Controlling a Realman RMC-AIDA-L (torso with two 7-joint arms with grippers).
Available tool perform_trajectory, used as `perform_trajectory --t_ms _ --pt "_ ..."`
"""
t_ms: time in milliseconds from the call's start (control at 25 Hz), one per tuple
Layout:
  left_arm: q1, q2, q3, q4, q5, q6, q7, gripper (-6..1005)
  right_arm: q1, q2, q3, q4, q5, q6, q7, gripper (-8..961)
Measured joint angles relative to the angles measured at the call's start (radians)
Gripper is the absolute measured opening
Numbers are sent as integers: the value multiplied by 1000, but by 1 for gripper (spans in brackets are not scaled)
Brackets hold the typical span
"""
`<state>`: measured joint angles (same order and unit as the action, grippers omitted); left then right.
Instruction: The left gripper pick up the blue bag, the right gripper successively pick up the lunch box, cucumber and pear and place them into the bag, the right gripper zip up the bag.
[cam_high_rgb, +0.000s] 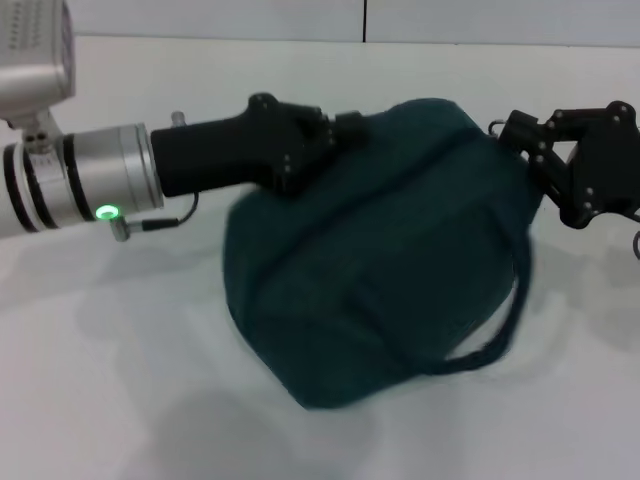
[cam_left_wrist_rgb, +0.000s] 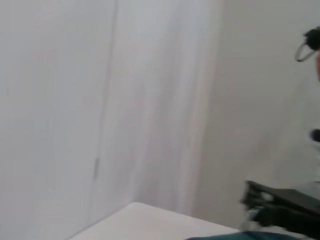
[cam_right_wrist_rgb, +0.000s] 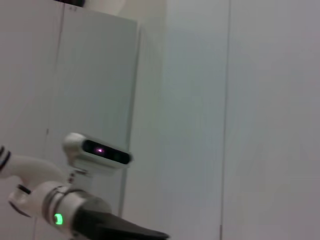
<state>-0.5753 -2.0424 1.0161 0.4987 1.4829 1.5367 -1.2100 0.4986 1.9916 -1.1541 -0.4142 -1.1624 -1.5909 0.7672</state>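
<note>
The blue bag (cam_high_rgb: 380, 250) is pinched at its top by the left gripper (cam_high_rgb: 345, 135); the right gripper (cam_high_rgb: 515, 135) is pressed onto its metal ring pull (cam_high_rgb: 496, 127).

We see a big white worktop (cam_high_rgb: 120, 400) with soft gray shadows on it. Behind it stands a pale wall (cam_high_rgb: 200, 18) with a thin dark line running up it. Up close, we see plain white wall panels (cam_left_wrist_rgb: 55, 100) with straight seams, and a tall pale cabinet (cam_right_wrist_rgb: 95, 75) beside them.
</note>
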Motion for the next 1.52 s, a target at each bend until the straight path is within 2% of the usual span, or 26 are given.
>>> perform_trajectory --t_ms 320,520,760,920,1200,1360,1520 --pt "-6 5 -27 2 0 -48 -14 15 -7 7 8 -11 -19 0 -29 27" --pt "0 5 -45 3 3 -51 -13 16 -23 5 23 -12 -14 15 -31 120" --pt "6 3 -45 3 3 -52 8 13 -55 22 119 -6 -12 25 -63 231" --pt "8 0 -42 3 3 -53 17 13 -55 22 128 -2 -10 95 -63 305" --pt "4 -7 -38 3 15 -53 28 13 -20 26 82 -1 -19 223 -78 441" --pt "5 -9 -38 3 15 -51 29 13 -10 28 15 -8 -20 261 -78 435" --pt "4 -9 -37 3 15 -50 29 12 -13 28 -7 -11 -19 265 -79 422"
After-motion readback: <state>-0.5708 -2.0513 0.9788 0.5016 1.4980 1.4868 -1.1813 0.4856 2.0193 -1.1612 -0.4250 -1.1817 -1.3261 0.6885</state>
